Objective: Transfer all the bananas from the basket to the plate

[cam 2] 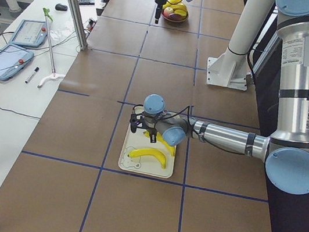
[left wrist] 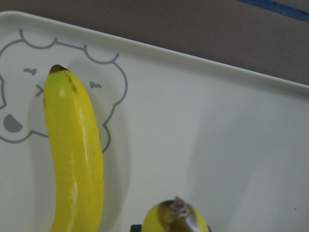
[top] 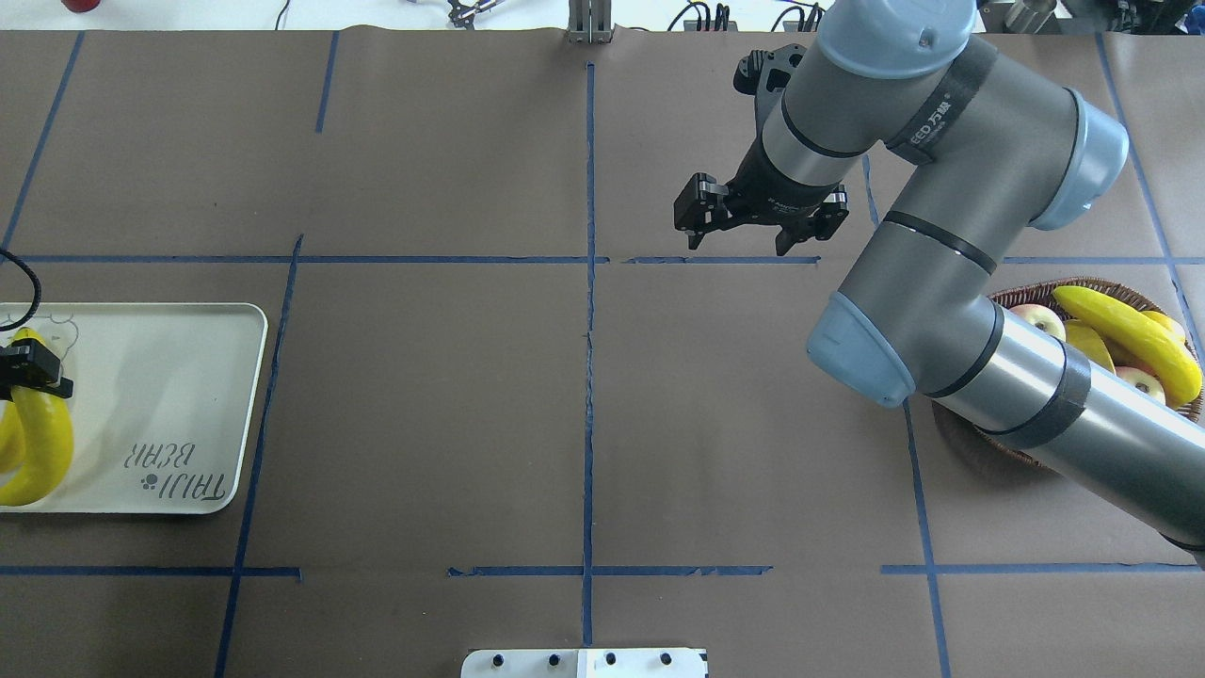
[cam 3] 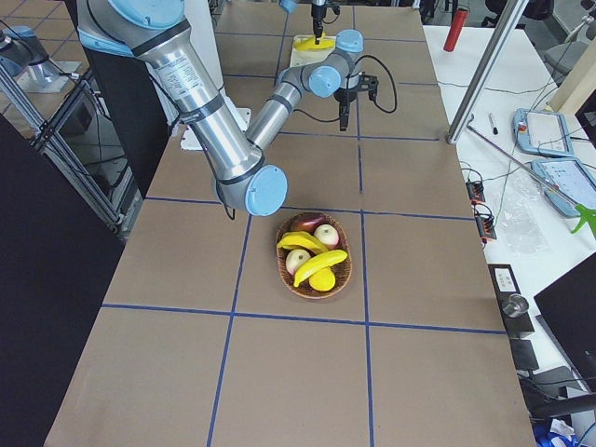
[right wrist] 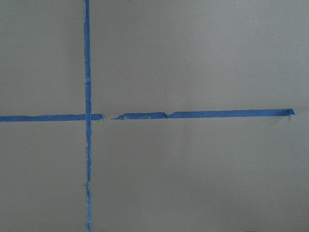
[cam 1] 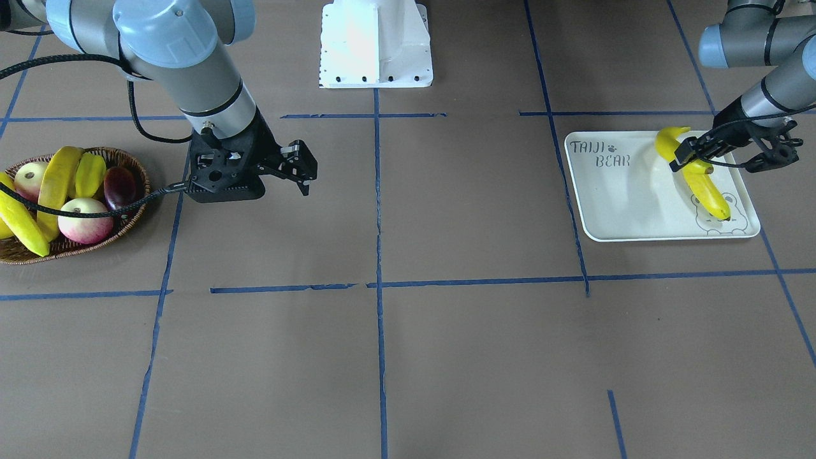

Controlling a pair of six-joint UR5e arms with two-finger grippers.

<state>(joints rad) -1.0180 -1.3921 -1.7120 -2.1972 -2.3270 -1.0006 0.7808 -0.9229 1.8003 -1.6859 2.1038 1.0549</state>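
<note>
Plate (cam 1: 612,204): one banana lies in it, another is held just above it. The left hand (cam 1: 720,159) is partly closed over them, gripping one. Basket (cam 1: 127,226): two more bananas (cam 1: 56,185) left among other fruit. Beyond, the right hand (top: 739,240) hangs wide and empty over the surface. Judged half done.

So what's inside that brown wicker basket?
The basket holds two bananas, two red-and-cream round fruits, a yellow-green star fruit and a dark red fruit. Anything beneath them is covered, and the front view's edge cuts off the basket's end.
</note>
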